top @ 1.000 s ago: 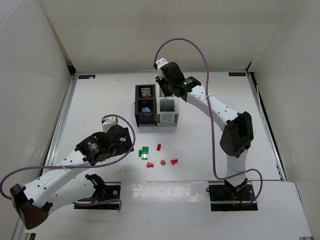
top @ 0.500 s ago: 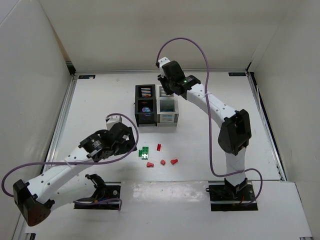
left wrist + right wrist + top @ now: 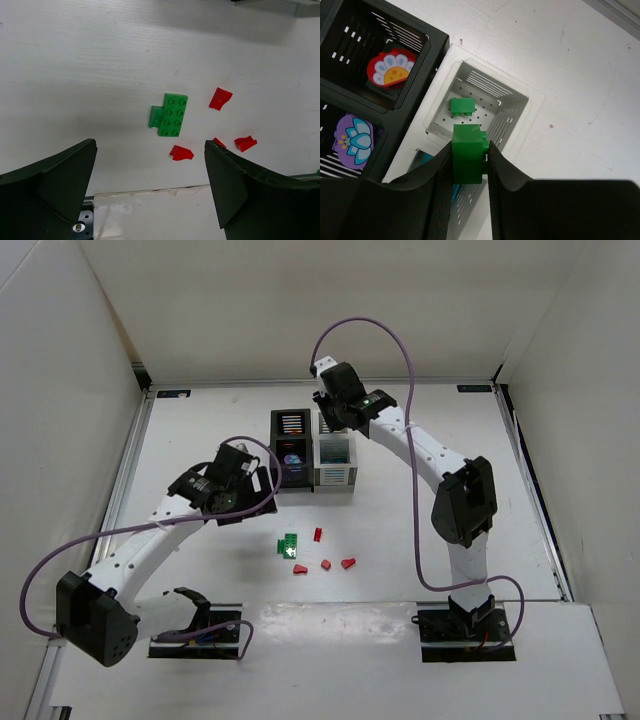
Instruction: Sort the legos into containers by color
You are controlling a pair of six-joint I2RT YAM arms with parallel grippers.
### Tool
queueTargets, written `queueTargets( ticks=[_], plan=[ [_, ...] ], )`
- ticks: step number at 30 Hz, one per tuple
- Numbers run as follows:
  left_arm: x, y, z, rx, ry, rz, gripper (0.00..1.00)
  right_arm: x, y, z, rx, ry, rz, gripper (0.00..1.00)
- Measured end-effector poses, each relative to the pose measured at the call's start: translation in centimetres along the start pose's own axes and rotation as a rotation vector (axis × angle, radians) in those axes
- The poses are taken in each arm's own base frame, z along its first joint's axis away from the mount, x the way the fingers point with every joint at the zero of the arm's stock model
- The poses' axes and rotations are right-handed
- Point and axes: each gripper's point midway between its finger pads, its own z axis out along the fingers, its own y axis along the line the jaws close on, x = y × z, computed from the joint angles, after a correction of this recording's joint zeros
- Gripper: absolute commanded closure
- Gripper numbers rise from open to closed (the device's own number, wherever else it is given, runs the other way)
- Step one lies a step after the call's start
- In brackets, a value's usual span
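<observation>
step: bin a green | right gripper (image 3: 470, 150) clenched on green brick (image 3: 469, 162) above white bin (image 3: 520, 107), cell already has a green piece (image 3: 462, 106) | next: lower, release | left gripper (image 3: 150, 167) spread wide over green plate (image 3: 170, 115), red pieces (image 3: 220, 98)

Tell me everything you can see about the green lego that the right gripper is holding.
The green lego is a small blocky brick of glossy solid-green plastic. The black fingers of the right gripper pinch it on two opposite sides. It hangs over the white bin, by the edge of the compartment where another green piece already lies. Only the fingers appear to touch it.
</observation>
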Motion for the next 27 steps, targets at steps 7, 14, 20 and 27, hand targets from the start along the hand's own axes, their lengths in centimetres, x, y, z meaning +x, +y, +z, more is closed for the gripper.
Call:
queueTargets(
  ticks=[7,14,20,27],
  plan=[
    [-0.8,-0.5,-0.9,0.030,-0.002,0.043,0.00,-0.7,0.0,-0.9,-0.007,-0.001,0.003,0.80],
    [-0.7,-0.5,-0.6,0.026,0.014,0.049,0.00,0.2,0.3,-1.1,-0.021,0.041,0.009,0.69],
    [-0.4,-0.5,0.2,0.016,0.041,0.058,0.00,1.5,0.6,-0.1,-0.026,0.083,0.036,0.41],
    [0.1,-0.8,1.4,0.014,0.077,0.106,0.00,2.1,-0.6,0.6,-0.031,0.104,0.080,0.38]
  ],
)
